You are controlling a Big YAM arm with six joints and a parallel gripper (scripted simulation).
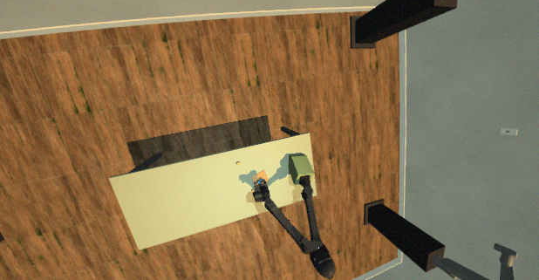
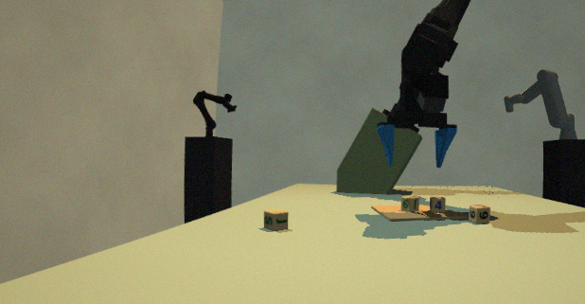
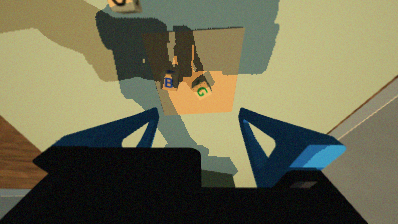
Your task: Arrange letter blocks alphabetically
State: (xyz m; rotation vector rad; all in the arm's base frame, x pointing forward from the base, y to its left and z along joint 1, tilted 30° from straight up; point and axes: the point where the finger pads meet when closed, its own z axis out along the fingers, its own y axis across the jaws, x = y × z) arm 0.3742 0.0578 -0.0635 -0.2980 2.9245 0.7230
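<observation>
The arm (image 2: 428,55) is matte black and built of blocky segments; its pincer (image 2: 416,144) carries two bright blue, wedge-shaped fingers with triangular cut-outs.
</observation>
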